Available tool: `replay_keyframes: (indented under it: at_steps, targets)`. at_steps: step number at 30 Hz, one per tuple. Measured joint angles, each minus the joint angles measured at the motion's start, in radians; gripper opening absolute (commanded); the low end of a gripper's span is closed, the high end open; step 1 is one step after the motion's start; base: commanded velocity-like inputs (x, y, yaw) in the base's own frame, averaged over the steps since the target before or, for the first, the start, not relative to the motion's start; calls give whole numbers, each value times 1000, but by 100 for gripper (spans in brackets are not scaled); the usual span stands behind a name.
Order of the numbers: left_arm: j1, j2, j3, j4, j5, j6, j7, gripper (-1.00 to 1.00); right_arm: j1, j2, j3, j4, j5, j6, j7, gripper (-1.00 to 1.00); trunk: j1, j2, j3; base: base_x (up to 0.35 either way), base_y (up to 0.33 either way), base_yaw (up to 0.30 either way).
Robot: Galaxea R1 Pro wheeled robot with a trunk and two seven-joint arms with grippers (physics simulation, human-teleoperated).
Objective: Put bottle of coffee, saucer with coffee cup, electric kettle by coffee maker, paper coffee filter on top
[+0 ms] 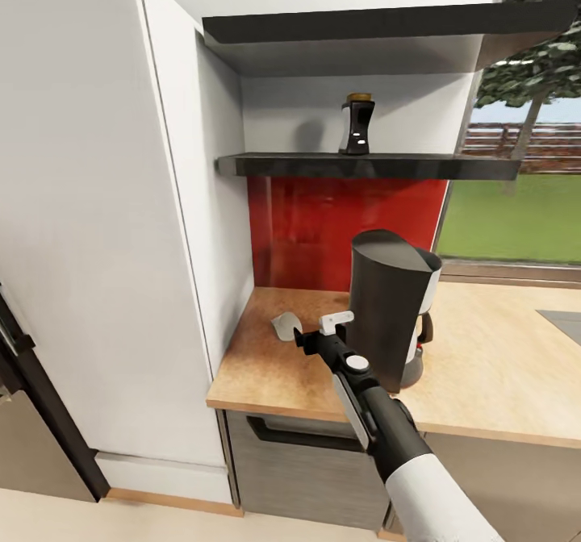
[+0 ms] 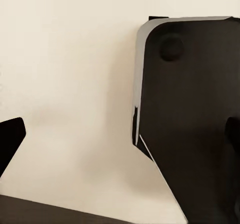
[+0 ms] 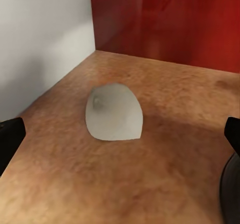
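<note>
A tall white cabinet [image 1: 97, 219] is seen at the left of the head view, with a red backsplash [image 1: 347, 227] behind the wooden surface [image 1: 492, 364]. Two dark shelves are fixed above; on the lower shelf [image 1: 363, 166] the bottle of coffee [image 1: 357, 126] is stood upright, well above the surface. The dark coffee maker [image 1: 391, 304] is set on the surface below it. The right arm [image 1: 387, 437] is extended over the surface's front edge, just left of the coffee maker. The right pincer [image 1: 313, 328] is held wide, its dark fingertips [image 3: 10, 139] seen far apart in the right wrist view, with nothing between them. The paper coffee filter [image 3: 114, 111] is found lying on the surface just ahead of that pincer, near the corner by the cabinet. The left pincer's fingertips [image 2: 9, 136] are seen spread wide against a pale background, with nothing held.
</note>
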Motion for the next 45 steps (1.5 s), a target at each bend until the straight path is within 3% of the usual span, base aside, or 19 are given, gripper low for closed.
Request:
replay_keyframes:
  at_steps: [4,5,11,30,45]
  targets:
    - [9,3,2,12,3,-1,2,100,-22,0,0,22,-1,-1,0,100,0,0,0,223,118,0]
    - [10,3,3,37,4,-3,2,100,-63,0,0,166,-1,-3,0,100,0,0,0,128,69,0]
    - [21,2,5,59,5,0,2,100,-66,0,0,257,-5,-8,1,100,0,0,0,31,17,0]
    - [42,5,6,61,7,-2,2,100,-64,0,1,290,-8,-88,9,100,0,0,0,98,108,0]
    - [45,7,6,61,8,-2,3,100,-64,0,3,351,-11,-71,10,100,0,0,0,223,58,0]
